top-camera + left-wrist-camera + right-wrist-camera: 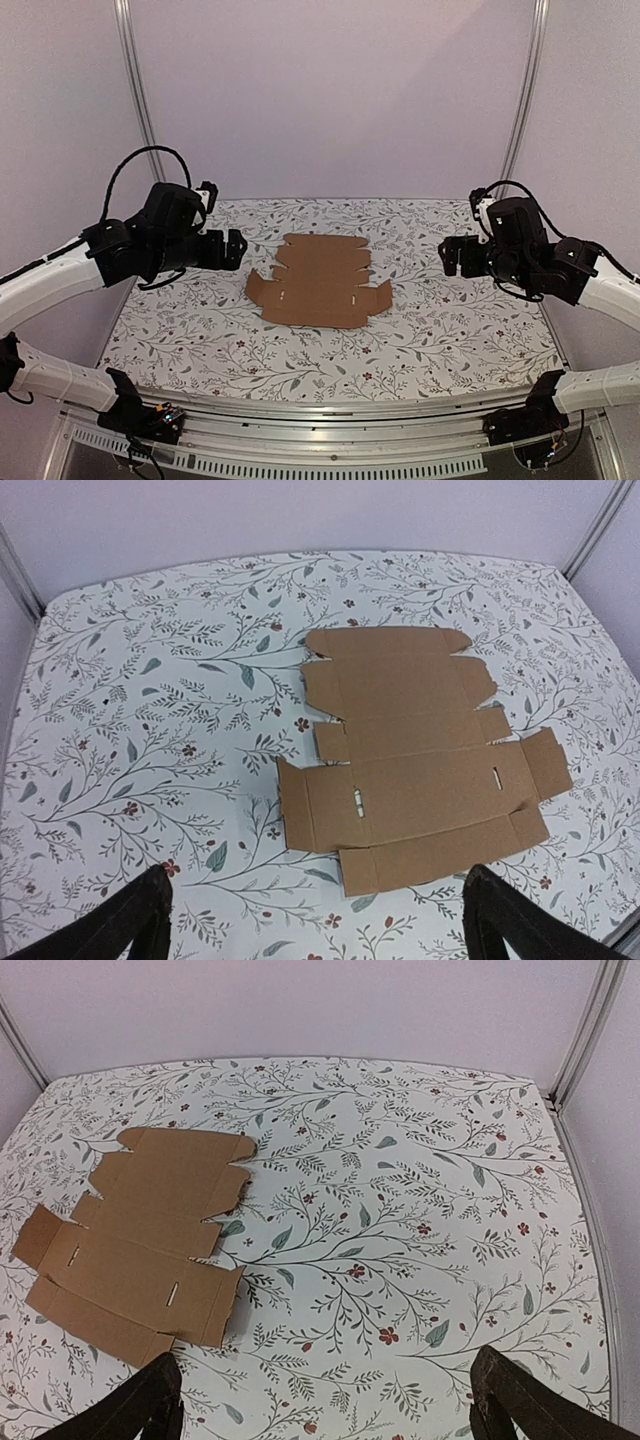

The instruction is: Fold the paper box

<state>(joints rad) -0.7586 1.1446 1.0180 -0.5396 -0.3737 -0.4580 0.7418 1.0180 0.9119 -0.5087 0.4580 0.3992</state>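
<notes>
The box (320, 281) lies flat on the bench (450, 330), about midway across it. The left fingers (234, 249) hang near its left edge, the right fingers (451, 256) farther off to its right

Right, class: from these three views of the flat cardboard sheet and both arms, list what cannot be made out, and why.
Underside of the paper box: every view, it lies flat on the table.
Its crease lines: top view, too small and faint.
Left gripper: left wrist view shows only two fingers, cut by the bottom edge.
Right gripper: its fingers likewise cut in the right wrist view.
</notes>
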